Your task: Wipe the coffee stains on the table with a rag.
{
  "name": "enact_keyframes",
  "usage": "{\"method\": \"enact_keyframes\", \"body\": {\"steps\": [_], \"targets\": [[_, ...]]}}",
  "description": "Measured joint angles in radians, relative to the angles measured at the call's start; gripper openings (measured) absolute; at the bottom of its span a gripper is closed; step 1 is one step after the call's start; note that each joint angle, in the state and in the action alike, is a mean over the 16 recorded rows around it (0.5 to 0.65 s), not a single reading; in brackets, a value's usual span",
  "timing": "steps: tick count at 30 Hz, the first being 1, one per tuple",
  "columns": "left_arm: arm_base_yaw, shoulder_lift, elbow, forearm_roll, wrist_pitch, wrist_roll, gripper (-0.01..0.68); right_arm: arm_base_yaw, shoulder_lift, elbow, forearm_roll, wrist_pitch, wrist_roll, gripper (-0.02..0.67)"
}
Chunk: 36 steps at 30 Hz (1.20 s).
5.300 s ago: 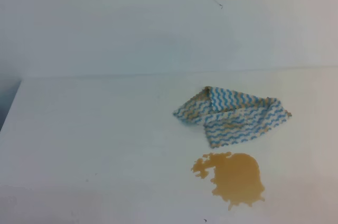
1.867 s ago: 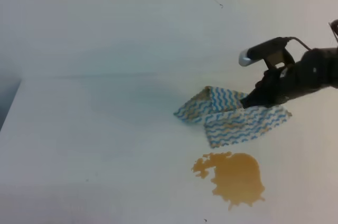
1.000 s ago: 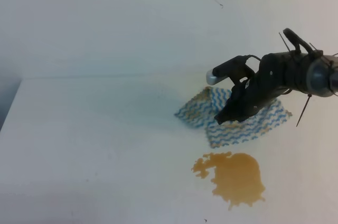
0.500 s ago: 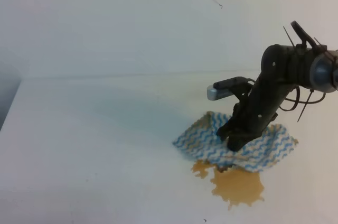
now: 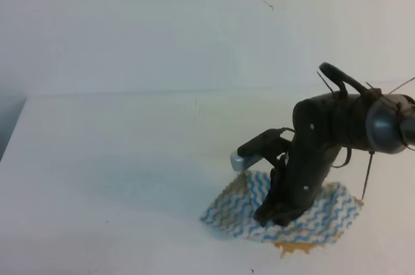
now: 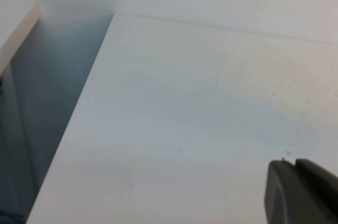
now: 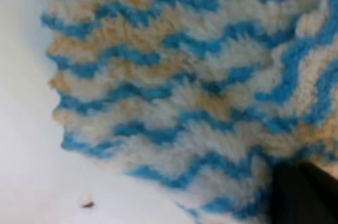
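The rag, blue and white zigzag with tan stains, lies spread on the white table at the front right. It covers nearly all of the coffee stains; only a ragged tan edge shows below it. My right gripper points down onto the rag's middle and is shut on it. In the right wrist view the rag fills the frame, with the dark fingertips at the bottom right. My left gripper shows only in its wrist view, shut and empty over bare table.
The table's left edge drops to a dark gap, also seen in the left wrist view. A white wall rises behind the table. A small dark speck lies near the front edge.
My right arm came in from the right, took the rag and dragged it toward the front over the coffee stains, which are now almost wholly covered.
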Motion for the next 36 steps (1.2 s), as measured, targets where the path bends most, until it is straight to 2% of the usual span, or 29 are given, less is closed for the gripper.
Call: {"method": "enact_keyframes", "body": {"steps": [10, 16, 20, 28, 32, 36], "targets": [[0.0, 0.0, 0.0, 0.0, 0.0, 0.0, -0.001, 0.044, -0.188, 0.356, -0.028, -0.199, 0.066, -0.002], [0.0, 0.0, 0.0, 0.0, 0.0, 0.001, -0.001, 0.044, -0.257, 0.492, 0.063, -0.247, 0.023, -0.002], [0.0, 0.0, 0.0, 0.0, 0.0, 0.001, -0.001, 0.044, -0.273, 0.526, 0.226, -0.263, -0.095, -0.001], [0.0, 0.0, 0.0, 0.0, 0.0, 0.002, -0.001, 0.045, -0.262, 0.518, 0.629, -0.379, -0.438, 0.0], [0.0, 0.0, 0.0, 0.0, 0.0, 0.002, -0.001, 0.046, -0.239, 0.491, 0.743, -0.477, -0.568, 0.0], [0.0, 0.0, 0.0, 0.0, 0.0, 0.001, -0.001, 0.046, -0.208, 0.45, 0.759, -0.598, -0.628, 0.0]]}}
